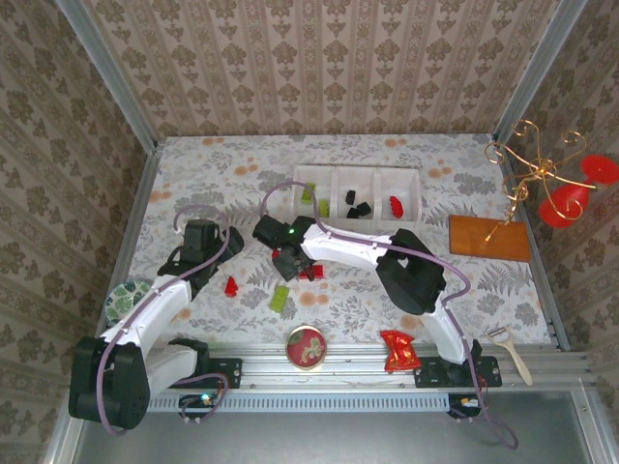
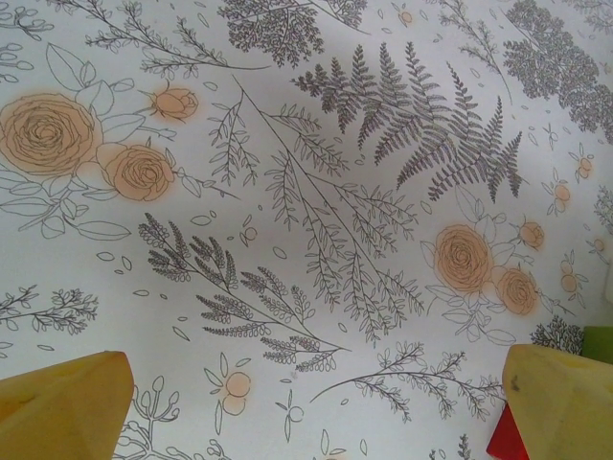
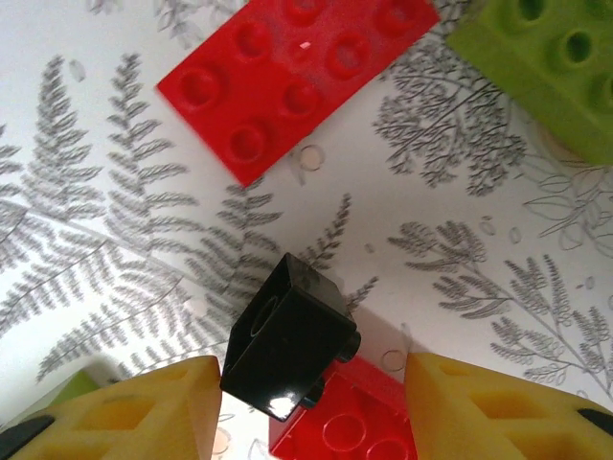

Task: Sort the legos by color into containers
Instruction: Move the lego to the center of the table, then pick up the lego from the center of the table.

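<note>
**Right end effector** (image 3: 311, 388): open. Its yellow fingers (image 3: 144, 407) stand one to each side of a black brick (image 3: 292, 345), with nothing clamped.

**Black brick**: lies tilted, its lower edge propped on a red brick (image 3: 350, 426). It sits just beside the left finger and a little further from the right one.

**Neighbours on the bench** (image 1: 213, 184): a second red brick (image 3: 297, 77) lies studs up beyond the black one. A green brick (image 3: 551, 67) lies at the upper right of the wrist view. Both are apart from the fingers.

**Step in hand (judged)**: picking up the black brick.
- Centre the gap over the brick.
- Descend far enough to take its flat sides, not a corner.
- Close gently, since a tilted piece may twist out or drag the red brick under it along.
- Lift straight up.

**Tray** (image 1: 336, 184): white, with three compartments in a row at the far side of the bench. The left one holds two green pieces, the middle one black pieces (image 1: 356, 206), the right one a red piece. The middle compartment is the likely place for the black brick.

**Left end effector** (image 2: 316, 407): open and empty, over bare bench.
</note>
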Available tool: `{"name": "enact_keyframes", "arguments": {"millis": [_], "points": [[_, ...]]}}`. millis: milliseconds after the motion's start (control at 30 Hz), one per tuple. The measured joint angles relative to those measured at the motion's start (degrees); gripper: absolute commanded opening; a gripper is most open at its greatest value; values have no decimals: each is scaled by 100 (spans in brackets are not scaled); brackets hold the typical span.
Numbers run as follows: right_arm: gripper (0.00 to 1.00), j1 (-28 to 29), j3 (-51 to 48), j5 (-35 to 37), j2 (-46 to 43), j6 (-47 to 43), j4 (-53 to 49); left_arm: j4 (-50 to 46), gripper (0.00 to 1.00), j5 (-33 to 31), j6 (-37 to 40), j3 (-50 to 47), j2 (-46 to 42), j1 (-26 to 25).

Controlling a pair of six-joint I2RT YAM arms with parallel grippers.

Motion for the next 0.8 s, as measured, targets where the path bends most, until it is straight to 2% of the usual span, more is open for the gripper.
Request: {"name": "enact_keyframes", "arguments": {"millis": [200,400,800], "points": [[63,-63,214,-48,140,55,46,4,100,2,0,-22,0,33],[64,-63,243,-221,260,131,129,17,100,9,0,-31,-35,37],[56,-138,245,-415,505,153,210,22,100,26,0,-44,-70,50]]}}
